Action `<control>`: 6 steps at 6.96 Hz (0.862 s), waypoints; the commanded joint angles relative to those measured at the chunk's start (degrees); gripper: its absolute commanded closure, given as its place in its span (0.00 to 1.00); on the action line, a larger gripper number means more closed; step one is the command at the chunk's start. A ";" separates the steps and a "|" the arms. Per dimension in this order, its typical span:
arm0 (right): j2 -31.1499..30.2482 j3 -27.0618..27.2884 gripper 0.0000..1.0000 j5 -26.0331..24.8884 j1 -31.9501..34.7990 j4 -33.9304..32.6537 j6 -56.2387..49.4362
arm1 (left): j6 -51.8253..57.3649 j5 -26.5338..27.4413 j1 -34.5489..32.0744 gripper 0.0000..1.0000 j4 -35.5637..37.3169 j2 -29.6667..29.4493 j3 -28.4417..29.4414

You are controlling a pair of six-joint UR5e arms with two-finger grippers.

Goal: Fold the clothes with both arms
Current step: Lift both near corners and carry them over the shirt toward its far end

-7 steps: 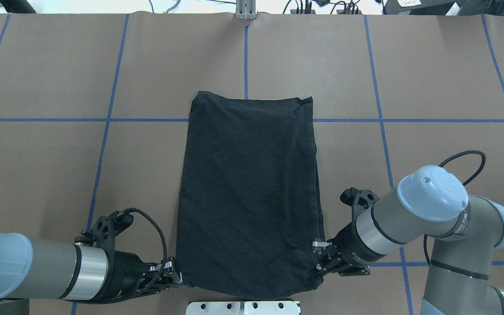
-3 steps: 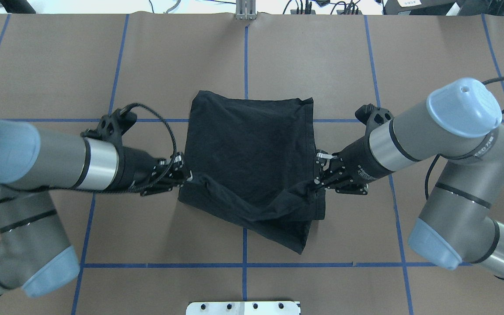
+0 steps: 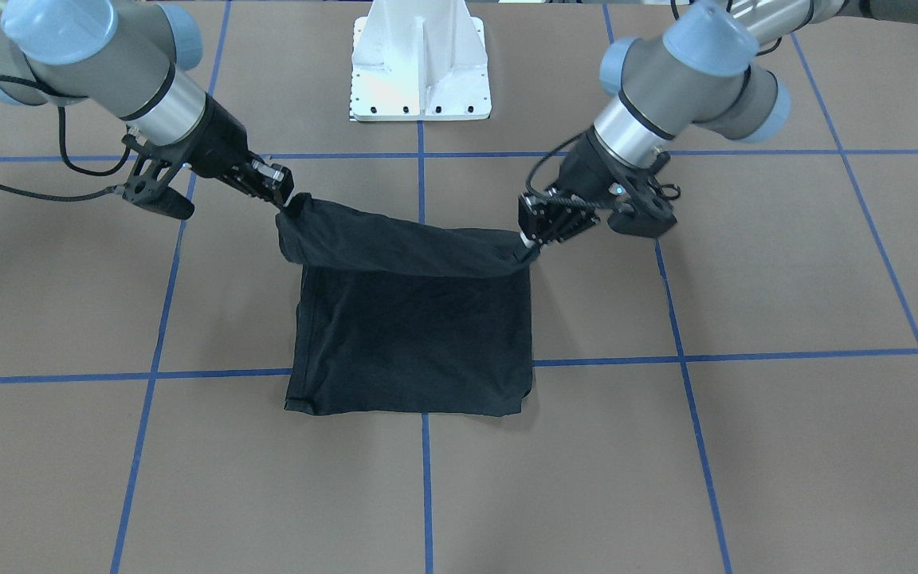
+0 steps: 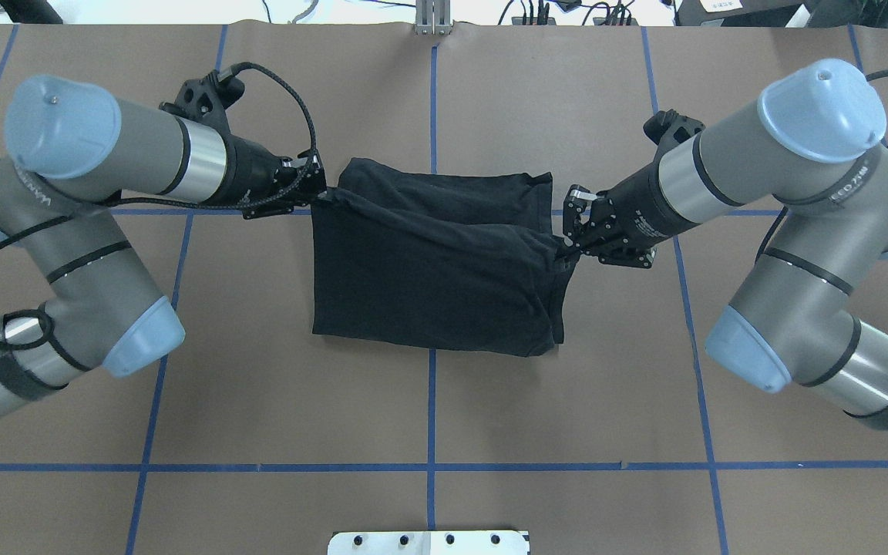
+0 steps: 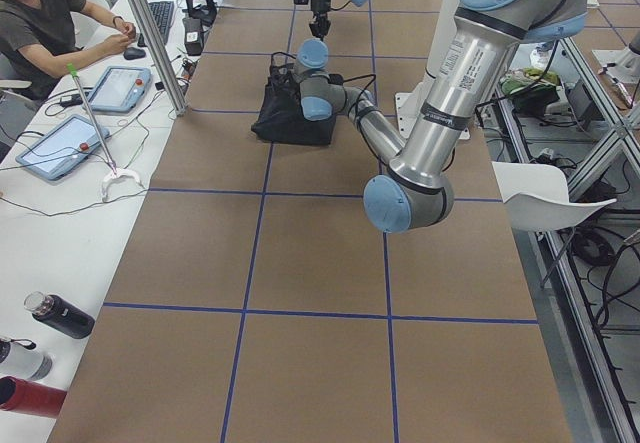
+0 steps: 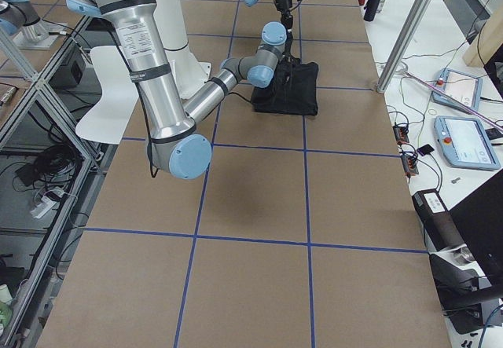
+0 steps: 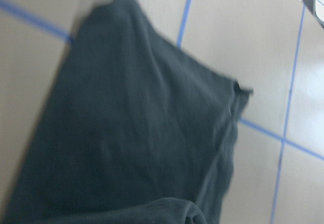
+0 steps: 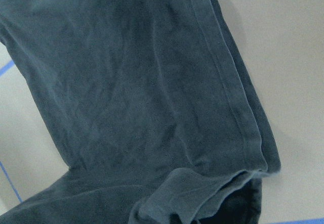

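Observation:
The black T-shirt (image 4: 428,270) lies in the middle of the brown table, part-folded, its lifted edge stretched between my two grippers. My left gripper (image 4: 323,196) is shut on the shirt's corner on the overhead view's left. My right gripper (image 4: 565,247) is shut on the opposite corner. In the front-facing view the held edge sags between the left gripper (image 3: 524,249) and the right gripper (image 3: 290,201), above the flat lower layer (image 3: 411,351). Both wrist views show dark fabric (image 7: 131,143) (image 8: 142,97) and parts of the taped table. No logo shows.
Blue tape lines (image 4: 431,466) divide the table into squares. The white base plate (image 3: 421,64) stands at the robot's side of the table. A seated person (image 5: 45,23) and tablets (image 5: 60,143) are at a side bench, with bottles (image 5: 60,315) near its end.
Both arms have carried the shirt's near edge up and away from the robot's base toward the far edge, doubling the shirt over itself. Both grippers have stayed shut on the corners.

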 commanded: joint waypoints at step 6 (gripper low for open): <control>9.26 -17.26 1.00 -6.67 2.56 6.59 -2.63 | 3.85 0.12 -2.48 1.00 -9.85 -8.86 19.71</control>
